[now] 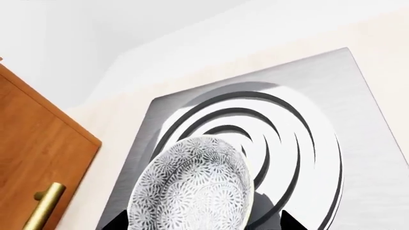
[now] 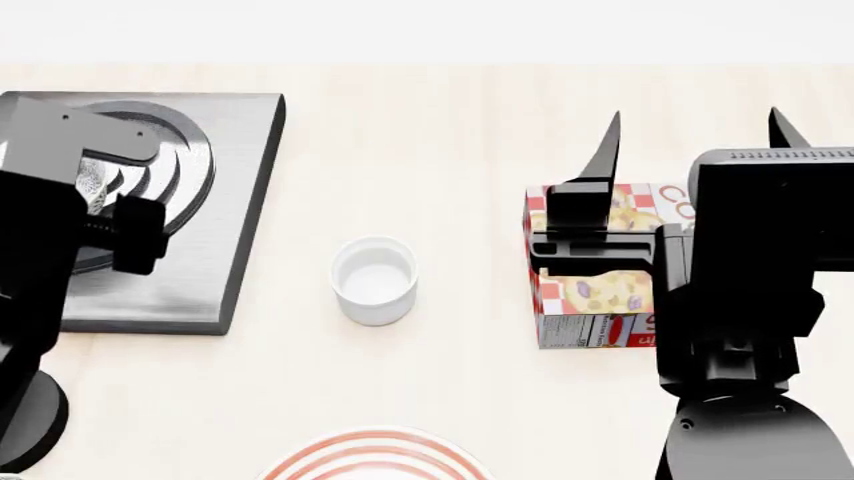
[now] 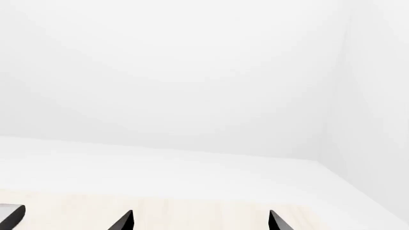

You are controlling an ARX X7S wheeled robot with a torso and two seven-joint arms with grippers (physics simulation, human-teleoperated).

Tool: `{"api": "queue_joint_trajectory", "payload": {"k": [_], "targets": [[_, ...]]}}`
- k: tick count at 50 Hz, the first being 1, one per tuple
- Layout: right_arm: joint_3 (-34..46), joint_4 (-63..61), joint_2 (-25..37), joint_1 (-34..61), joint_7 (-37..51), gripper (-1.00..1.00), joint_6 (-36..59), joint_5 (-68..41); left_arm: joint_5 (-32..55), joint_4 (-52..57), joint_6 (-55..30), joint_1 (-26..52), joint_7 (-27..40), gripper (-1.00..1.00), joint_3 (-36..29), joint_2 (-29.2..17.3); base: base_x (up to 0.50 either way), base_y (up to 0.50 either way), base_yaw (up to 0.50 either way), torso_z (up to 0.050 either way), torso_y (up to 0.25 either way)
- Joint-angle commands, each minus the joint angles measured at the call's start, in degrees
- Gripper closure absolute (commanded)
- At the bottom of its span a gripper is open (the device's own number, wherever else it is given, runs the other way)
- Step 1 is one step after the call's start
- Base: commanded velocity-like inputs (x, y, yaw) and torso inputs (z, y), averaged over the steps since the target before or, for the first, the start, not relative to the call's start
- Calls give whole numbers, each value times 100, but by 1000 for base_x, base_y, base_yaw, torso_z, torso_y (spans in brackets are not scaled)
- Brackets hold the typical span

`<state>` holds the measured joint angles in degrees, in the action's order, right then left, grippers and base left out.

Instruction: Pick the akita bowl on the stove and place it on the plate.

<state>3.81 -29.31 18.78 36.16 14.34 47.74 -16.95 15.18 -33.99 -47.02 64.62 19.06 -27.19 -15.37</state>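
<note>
speckled akita bowl (image 1: pixel 191 189) on stove (image 1: pixel 357 105), left hand (image 1: pixel 203 223) spread around it

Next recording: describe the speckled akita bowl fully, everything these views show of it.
The akita bowl is small, deep and round, white with a dense grey-black speckled floral pattern, ceramic-looking. The left wrist view shows it tilted, its patterned inside facing the camera, over the stove and its black burner rings. It sits between the dark fingertips of the left end effector; actual contact is not clear. In the head view the left arm hides nearly all of it.
</note>
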Motion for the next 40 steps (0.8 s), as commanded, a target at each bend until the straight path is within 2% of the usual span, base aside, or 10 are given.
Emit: {"api": "queue_joint_trajectory", "payload": {"k": [1,40], "targets": [[5,-2,10,4,21,-100,6,-22,-24,-55,75,-47,-27,-100,-57,-31,0,0,0,0,0],[25,-4,49,11,87,-100,7,-88,38,-191,288,-47,-299,-100,-101,-188,0,0,0,0,0]]}}
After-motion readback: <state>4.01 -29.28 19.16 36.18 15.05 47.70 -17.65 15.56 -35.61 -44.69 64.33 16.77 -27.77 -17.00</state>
